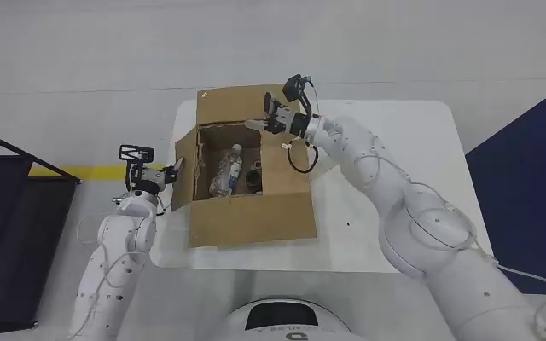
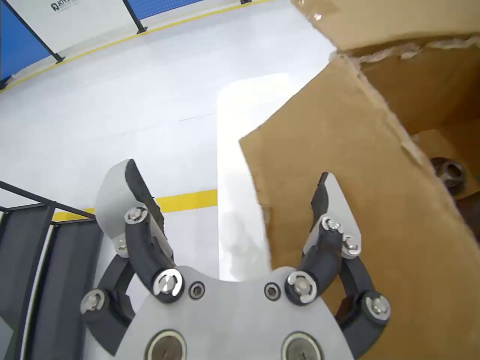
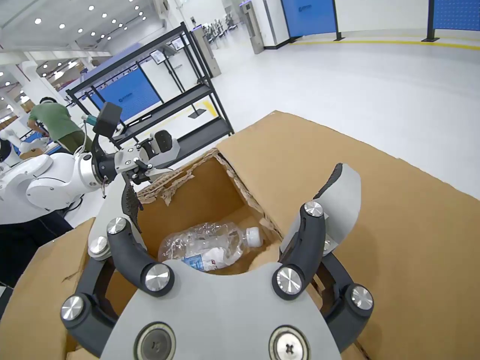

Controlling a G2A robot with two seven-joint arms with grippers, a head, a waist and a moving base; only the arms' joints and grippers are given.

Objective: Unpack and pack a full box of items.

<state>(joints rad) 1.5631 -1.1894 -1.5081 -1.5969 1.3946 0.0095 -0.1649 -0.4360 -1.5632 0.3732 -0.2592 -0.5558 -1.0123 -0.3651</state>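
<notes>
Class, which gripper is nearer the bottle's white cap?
Right. The right gripper is above the box opening near the white cap; the left gripper is outside, beside the side flap.

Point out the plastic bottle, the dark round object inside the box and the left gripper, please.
plastic bottle (image 3: 204, 243): right wrist view, middle of its clear body.
dark round object (image 2: 448, 174): left wrist view, its visible top.
left gripper (image 2: 227, 169): left wrist view, midway between its open fingertips.

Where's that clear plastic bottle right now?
The clear plastic bottle lies on its side inside the open cardboard box. In the top view it is on the robot's left side of the box, next to a dark round item.
</notes>
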